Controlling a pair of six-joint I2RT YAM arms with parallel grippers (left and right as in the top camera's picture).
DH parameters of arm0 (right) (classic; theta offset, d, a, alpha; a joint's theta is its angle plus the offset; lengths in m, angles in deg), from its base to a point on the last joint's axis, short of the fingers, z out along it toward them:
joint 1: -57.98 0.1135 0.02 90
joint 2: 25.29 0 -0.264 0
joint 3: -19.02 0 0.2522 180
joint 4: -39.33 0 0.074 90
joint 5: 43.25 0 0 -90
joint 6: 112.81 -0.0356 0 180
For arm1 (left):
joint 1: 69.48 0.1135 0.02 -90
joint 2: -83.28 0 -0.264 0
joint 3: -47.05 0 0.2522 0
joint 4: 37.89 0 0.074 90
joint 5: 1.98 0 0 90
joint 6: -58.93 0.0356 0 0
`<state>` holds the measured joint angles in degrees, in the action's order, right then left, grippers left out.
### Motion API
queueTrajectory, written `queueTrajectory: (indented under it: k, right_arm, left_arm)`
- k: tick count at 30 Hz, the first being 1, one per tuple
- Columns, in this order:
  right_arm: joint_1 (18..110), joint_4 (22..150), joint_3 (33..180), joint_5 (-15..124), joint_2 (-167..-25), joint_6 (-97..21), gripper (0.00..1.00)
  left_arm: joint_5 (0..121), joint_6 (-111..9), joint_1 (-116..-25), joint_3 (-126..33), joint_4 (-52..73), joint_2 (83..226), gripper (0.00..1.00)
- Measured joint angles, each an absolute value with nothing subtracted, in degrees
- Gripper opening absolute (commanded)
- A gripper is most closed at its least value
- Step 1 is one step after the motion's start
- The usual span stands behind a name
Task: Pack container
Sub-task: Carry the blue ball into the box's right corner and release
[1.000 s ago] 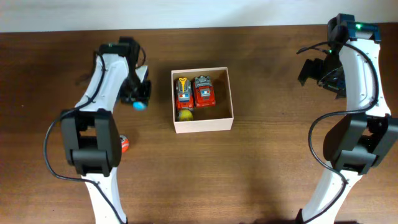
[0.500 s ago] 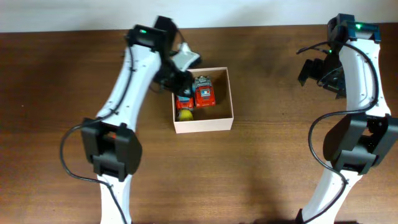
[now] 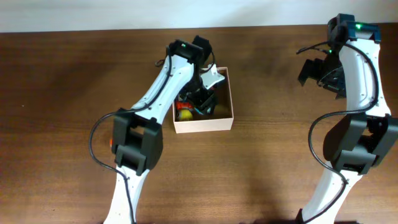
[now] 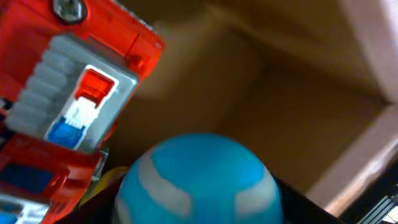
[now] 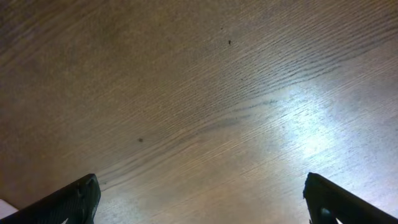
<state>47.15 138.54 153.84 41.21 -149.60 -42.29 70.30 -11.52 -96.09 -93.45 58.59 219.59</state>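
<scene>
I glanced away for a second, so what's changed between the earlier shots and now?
The left gripper, now opening around the blue ball, swung right from the table's left side and now reaches down into the container, beside the red toy trucks. The container and the right gripper stayed put.

The container (image 3: 204, 126), a small square lidless box with thin white walls and a tan inside, sits upright on the worktop (image 3: 62, 93) near its middle. Two red toy trucks (image 4: 74, 93) and a yellow piece (image 3: 185, 114) lie in it; a blue ball (image 4: 196, 180) with pale stripes hangs just over its floor.
</scene>
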Motion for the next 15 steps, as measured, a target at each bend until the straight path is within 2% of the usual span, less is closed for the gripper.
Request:
queueTrajectory:
  k: [7, 12, 15]
  right_arm:
    - [47.15, 138.49, 153.84, 41.21, -149.60, -42.33, 0.99]
    - [47.15, 138.45, 153.84, 41.21, -149.60, -42.31, 0.99]
    - [47.15, 138.38, 153.84, 41.21, -149.60, -42.31, 0.99]
  left_arm:
    - [71.15, -11.50, -95.98, -93.49, 60.12, 219.68, 0.68]
    - [71.55, -11.32, -95.32, -93.49, 61.84, 219.57, 0.86]
    - [71.76, -11.19, -95.15, -93.49, 62.00, 219.57, 0.86]
